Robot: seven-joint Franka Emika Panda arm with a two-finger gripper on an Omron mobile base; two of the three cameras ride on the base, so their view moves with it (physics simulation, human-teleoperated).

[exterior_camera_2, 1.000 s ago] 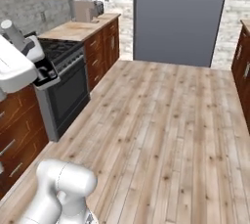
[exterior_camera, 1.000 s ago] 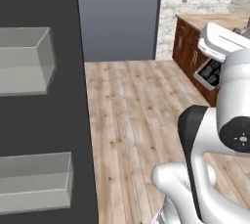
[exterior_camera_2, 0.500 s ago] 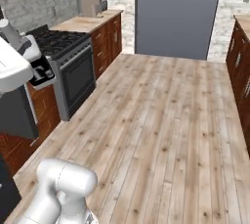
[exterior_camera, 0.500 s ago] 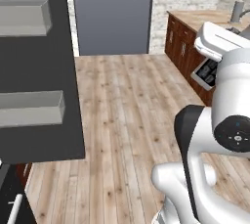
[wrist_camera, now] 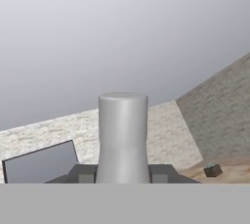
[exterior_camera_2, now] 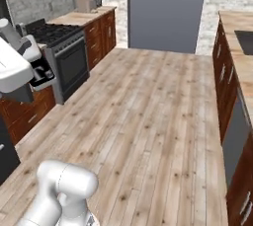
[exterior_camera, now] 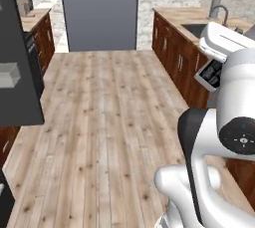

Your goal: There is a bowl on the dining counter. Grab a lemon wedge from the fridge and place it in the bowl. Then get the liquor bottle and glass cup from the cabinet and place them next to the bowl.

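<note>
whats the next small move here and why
Probably keep driving the base toward the dining counter, arm steady. In the hand view the gripper is shut on an upright grey bottle neck, so the bottle seems in hand, while the base views show wooden floor and no bowl yet.

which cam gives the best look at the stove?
Right base view. The stove stands side-on against the left wall there, showing its burners, dark front and oven door. In the left base view only a dark sliver of it appears behind the open fridge door. The hand view looks up at ceiling and wall.
</note>
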